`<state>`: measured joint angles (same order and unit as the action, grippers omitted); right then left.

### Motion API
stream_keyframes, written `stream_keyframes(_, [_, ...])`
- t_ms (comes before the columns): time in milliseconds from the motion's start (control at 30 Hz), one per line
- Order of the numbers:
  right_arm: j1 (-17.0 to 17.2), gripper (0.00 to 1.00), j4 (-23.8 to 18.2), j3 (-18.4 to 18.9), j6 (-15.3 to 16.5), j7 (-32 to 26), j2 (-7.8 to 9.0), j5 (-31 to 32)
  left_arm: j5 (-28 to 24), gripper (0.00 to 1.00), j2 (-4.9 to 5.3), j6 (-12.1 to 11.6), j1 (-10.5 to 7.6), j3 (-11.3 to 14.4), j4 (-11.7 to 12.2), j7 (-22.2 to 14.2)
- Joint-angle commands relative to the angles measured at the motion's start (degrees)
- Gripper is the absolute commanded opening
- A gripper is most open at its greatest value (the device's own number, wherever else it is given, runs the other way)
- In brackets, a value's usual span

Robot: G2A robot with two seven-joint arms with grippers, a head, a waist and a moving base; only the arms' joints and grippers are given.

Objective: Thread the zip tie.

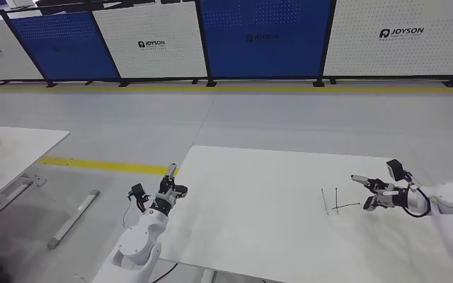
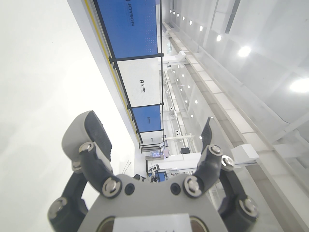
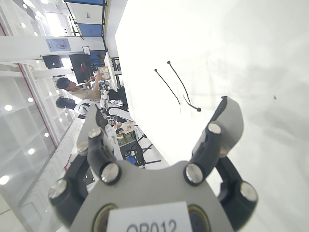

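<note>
top view: a white table (image 1: 269, 212) stands in front of the robot. three black zip ties (image 1: 330, 201) lie flat on the table toward its right side, roughly midway between its far and near edges. two of them run side by side from far edge to near edge, and the third lies crosswise at their near ends and meets at least one of them. the right gripper (image 1: 364, 192) hangs over the table's right part, just beside the zip ties and not touching them, with its fingers spread and nothing between them. the left gripper (image 1: 175, 180) sits at the table's left edge, well apart from the zip ties, and is also spread and empty. a yellow floor line (image 1: 106, 165) runs off the table's left side. blue and white partition panels (image 1: 262, 35) stand beyond its far edge.

left wrist view: the left gripper (image 2: 154, 134) is wide apart, and its ribbed pads (image 2: 99, 134) hold nothing. the table (image 2: 36, 73) stretches away under one finger. the zip ties (image 2: 127, 166) show as thin dark lines far across it.

right wrist view: the right gripper (image 3: 160, 117) is spread and empty above the table (image 3: 217, 37). the zip ties (image 3: 179, 80) lie on the table just past the fingertips. two long ones are nearly parallel, each with a small square head at one end, and the third meets the tail of one of them.
</note>
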<state>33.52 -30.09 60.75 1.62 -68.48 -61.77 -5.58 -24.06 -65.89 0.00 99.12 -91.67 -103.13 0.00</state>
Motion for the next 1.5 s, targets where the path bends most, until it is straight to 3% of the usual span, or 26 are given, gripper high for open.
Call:
stream_keyframes(0, [-0.75, 1.0, 1.49, -0.67, -0.08, 0.27, -0.46, 0.18, 0.0, 1.0, 0.0, 0.0, 0.0, 0.0, 0.0, 0.0])
stream_keyframes(467, [-0.89, 1.0, 2.49, -1.18, 0.02, 1.1, -0.61, 1.2, 0.0, 1.0, 0.0, 0.0, 0.0, 0.0, 0.0, 0.0])
stream_keyframes(667, [0.83, 1.0, -0.09, -1.45, 2.04, 1.37, 0.11, 4.3, 0.0, 1.0, 0.0, 0.0, 0.0, 0.0, 0.0, 0.0])
stream_keyframes(1167, [2.07, 1.0, -1.83, -0.32, 2.54, 2.18, 0.93, 4.85, 0.0, 1.0, 0.0, 0.0, 0.0, 0.0, 0.0, 0.0])
stream_keyframes(1467, [4.46, 1.0, -5.85, -0.11, 2.23, 2.0, 1.43, 5.79, 0.0, 1.0, 0.0, 0.0, 0.0, 0.0, 0.0, 0.0])
